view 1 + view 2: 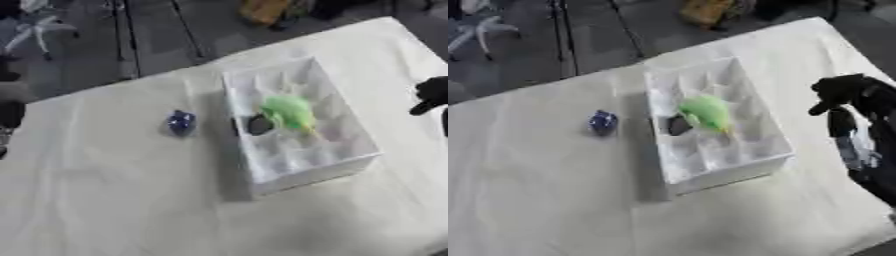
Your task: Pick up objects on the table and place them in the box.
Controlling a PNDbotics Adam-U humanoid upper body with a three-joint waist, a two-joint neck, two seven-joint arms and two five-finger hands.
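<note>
One blue object left, we're hovering.
Our right hand (pixel 843 94), fingers curled on nothing, should cross the white box (pixel 750 165) to the blue object (pixel 603 121) toward the table (pixel 535 200)'s left edge.

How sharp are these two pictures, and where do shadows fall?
Left eye view: all soft; the green object in the white box has no crisp edge, and the box shades the table on its left. Right eye view: equally soft; the blue object casts a faint shadow, and the right hand is a dark blur.
</note>
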